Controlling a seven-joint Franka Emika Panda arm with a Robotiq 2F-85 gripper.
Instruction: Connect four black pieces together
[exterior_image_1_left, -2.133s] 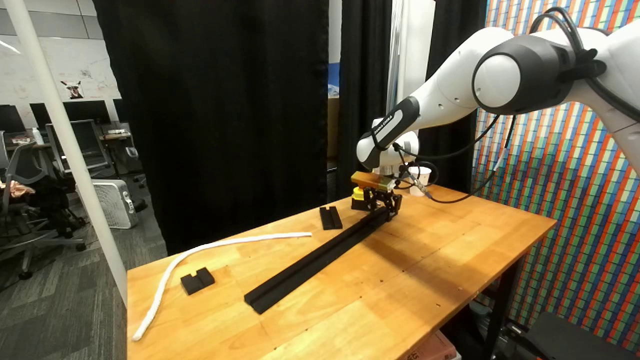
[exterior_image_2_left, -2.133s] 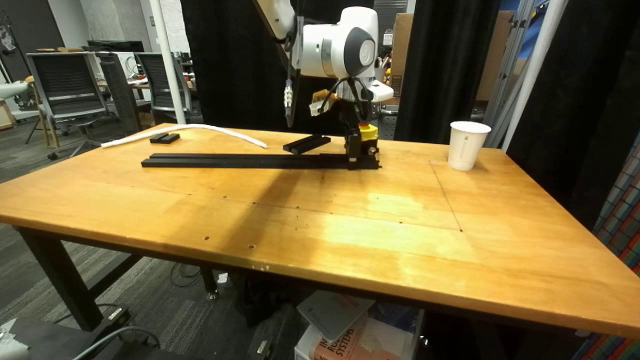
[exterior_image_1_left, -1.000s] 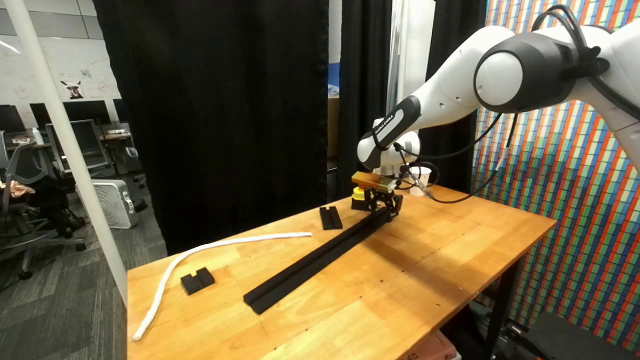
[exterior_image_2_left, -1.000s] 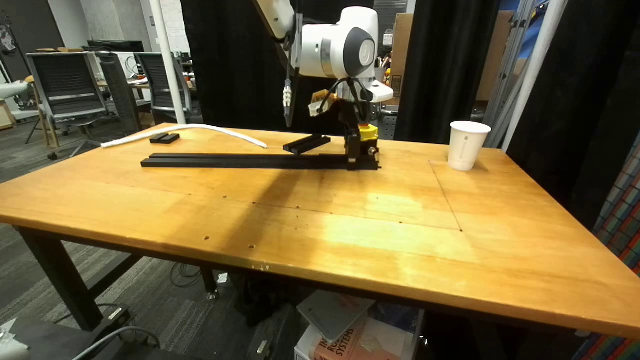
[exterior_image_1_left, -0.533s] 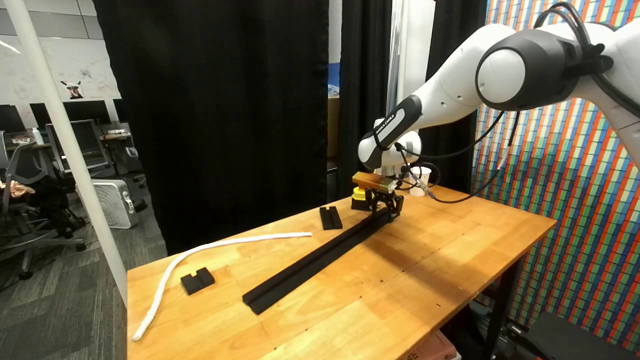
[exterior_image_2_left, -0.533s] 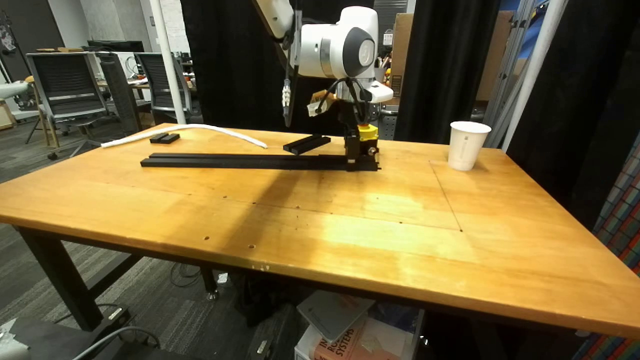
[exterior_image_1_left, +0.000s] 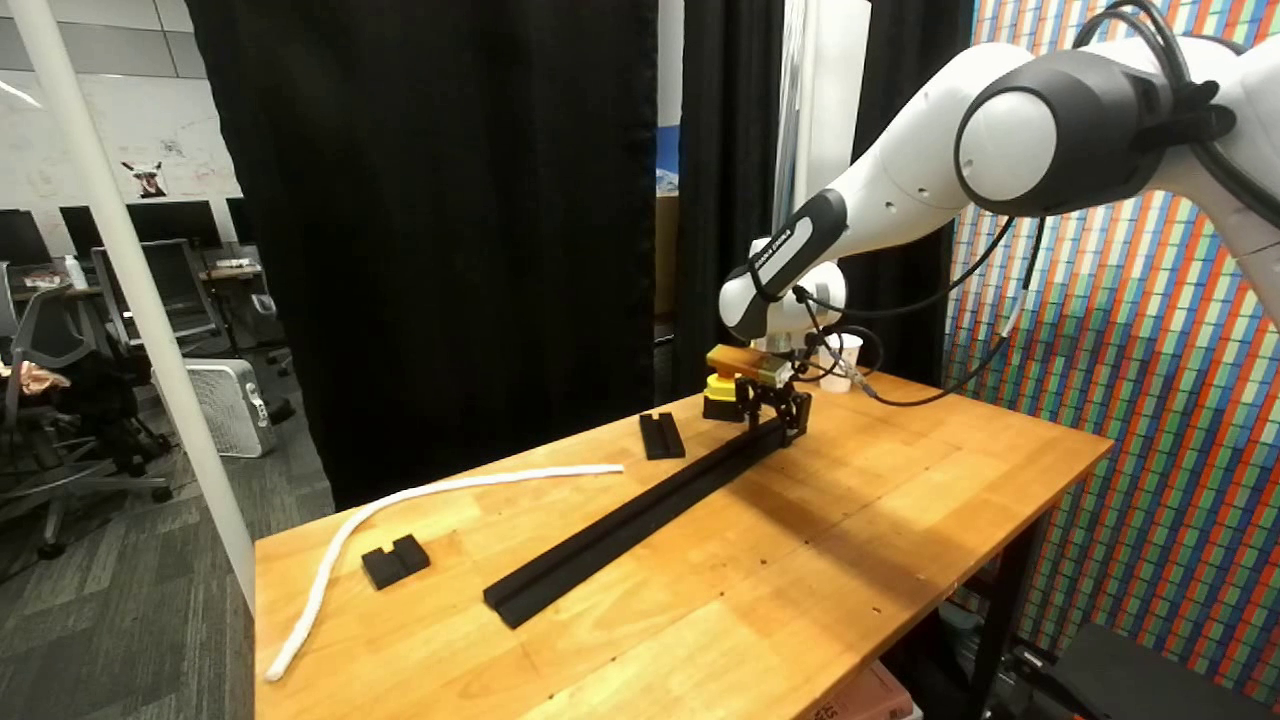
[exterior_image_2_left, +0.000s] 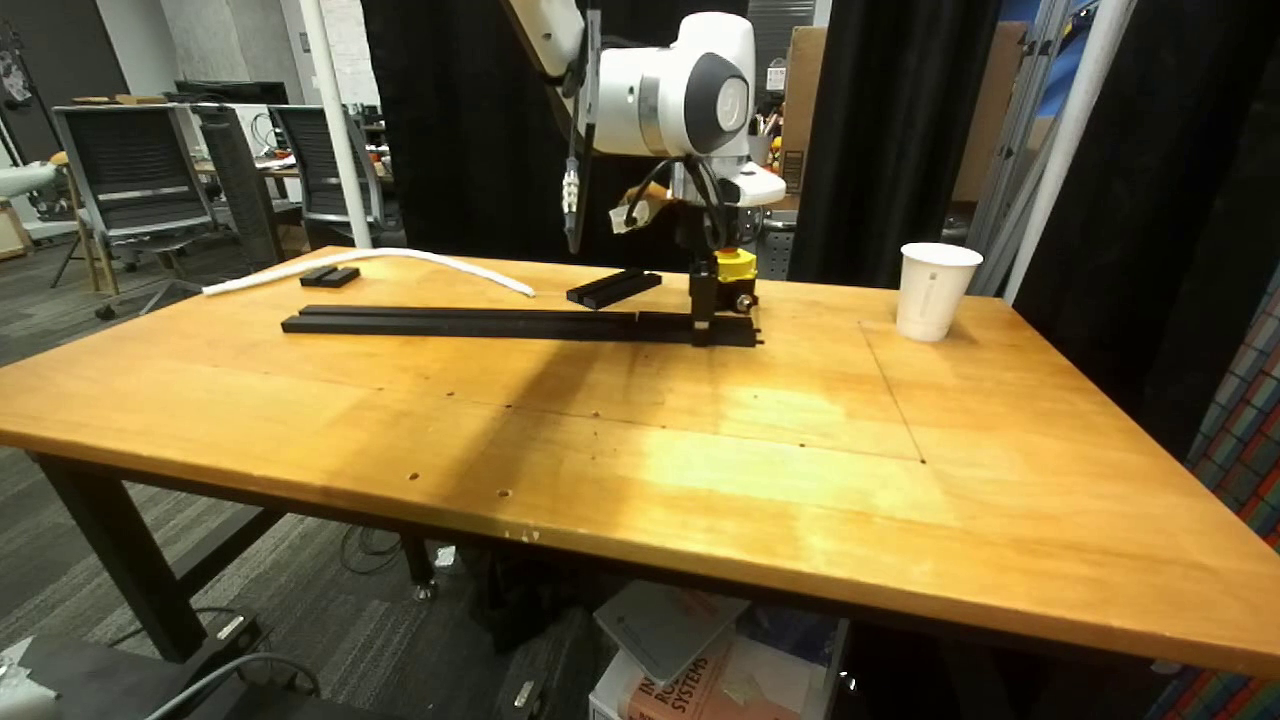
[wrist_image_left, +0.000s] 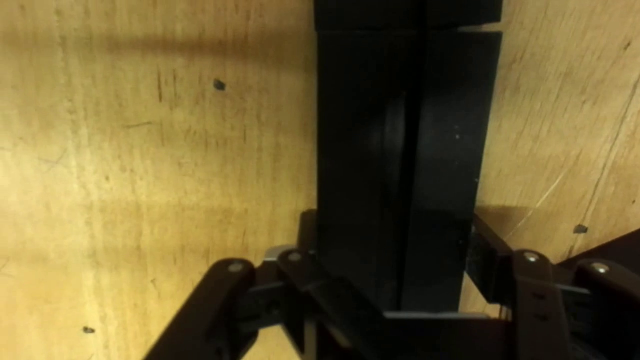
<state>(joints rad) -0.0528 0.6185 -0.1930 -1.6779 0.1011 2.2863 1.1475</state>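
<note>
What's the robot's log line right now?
black gripper: shut on grooved black rectangular end bar | seam to next black bar: gap on one side

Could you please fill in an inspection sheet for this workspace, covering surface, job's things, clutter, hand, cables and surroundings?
Surface: wooden tabletop with small dark holes and thin scratches.
Job's things: black bars lined up end to end; in the wrist view a gap shows at the picture's right between the held bar and the next bar; other seams unclear.
Clutter: a smaller black block near the bars, another block farther off, an upright white cup, a yellow-and-black box.
Hand: shut around the held bar, at the line's end.
Cables: white cable curving over the tabletop, apart from the bars; black cables on the arm.
Surroundings: black curtains, multicoloured wall, office chairs; people, nothing seen.
</note>
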